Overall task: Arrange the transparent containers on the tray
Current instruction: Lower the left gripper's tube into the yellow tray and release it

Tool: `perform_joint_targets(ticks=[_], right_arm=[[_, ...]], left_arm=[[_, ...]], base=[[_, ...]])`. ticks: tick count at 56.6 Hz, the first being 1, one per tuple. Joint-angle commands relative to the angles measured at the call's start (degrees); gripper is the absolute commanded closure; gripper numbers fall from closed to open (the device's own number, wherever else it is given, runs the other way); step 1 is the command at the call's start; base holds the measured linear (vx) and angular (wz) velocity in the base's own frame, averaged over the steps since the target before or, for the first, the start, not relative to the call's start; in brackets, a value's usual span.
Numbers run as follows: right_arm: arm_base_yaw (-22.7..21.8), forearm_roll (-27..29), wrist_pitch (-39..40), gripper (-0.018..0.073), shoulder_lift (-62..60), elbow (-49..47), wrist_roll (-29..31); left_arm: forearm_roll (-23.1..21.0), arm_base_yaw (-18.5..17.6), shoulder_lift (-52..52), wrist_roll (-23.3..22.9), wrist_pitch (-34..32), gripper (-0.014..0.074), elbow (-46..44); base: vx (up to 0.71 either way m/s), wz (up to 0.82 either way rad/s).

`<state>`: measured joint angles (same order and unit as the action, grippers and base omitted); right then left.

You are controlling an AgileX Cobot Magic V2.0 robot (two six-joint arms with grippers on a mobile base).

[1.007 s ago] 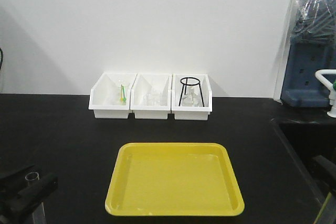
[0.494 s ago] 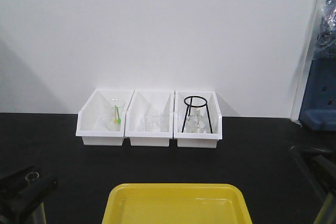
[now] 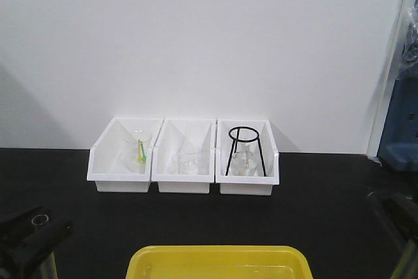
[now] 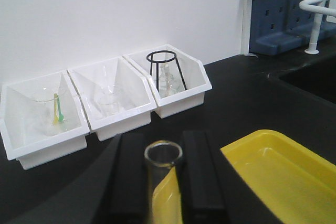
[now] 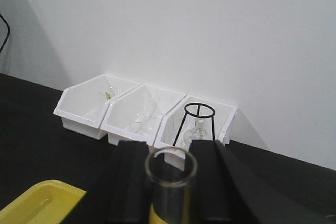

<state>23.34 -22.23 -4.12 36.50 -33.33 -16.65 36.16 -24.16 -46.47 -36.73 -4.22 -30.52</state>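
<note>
Three white bins stand side by side against the white wall [image 3: 196,44] on a black table [image 3: 326,213], just below the middle of the front view. The left bin [image 3: 121,184] holds a clear beaker [image 3: 130,155] with a green-and-yellow stick [image 3: 140,150] in it. The middle bin [image 3: 184,186] holds a small clear glass [image 3: 187,160]. In the right bin [image 3: 245,187] a black wire stand [image 3: 246,140] sits over a clear flask [image 3: 241,161].

The tray [image 3: 219,251], bright yellow, lies at 6 o'clock of the bins. It is well apart from them, cut off by the bottom edge, with nothing visible in it.

The left gripper [image 4: 163,145] sits at 7 o'clock in the front view. Its black fingers are pressed against a clear tube [image 4: 163,182], which stands upright. From that wrist the tray lies at 4 o'clock. The right gripper [image 5: 170,148], at 5 o'clock in the front view, likewise clamps a second clear tube [image 5: 170,182], with the tray's corner at 7 o'clock.
</note>
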Motion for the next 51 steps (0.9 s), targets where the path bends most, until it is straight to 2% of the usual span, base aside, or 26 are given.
perform_joint_targets(ticks=[1,38,43,51], right_arm=[[0.1,-0.5,4.7,0.0571,0.0,-1.7,0.2],[0.1,-0.5,5.6,0.0571,0.0,-1.7,0.2],[0.1,-0.5,5.6,0.0571,0.0,-1.7,0.2],[0.1,-0.5,5.6,0.0571,0.0,-1.7,0.2]], left_arm=[[-0.7,-0.4,0.4,-0.3,-3.9,0.0603,-1.6],[-0.7,-0.4,0.4,-0.8,-3.7,0.0603,-1.6],[-2.6,-0.4,0.4,-4.6,-2.2,0.0603,-1.6],[-8.8,-0.4,-1.0,-12.4,5.3,0.0599,-1.9]], base=[[0.03,0.0],[0.0,0.0],[0.0,0.0],[0.0,0.0]])
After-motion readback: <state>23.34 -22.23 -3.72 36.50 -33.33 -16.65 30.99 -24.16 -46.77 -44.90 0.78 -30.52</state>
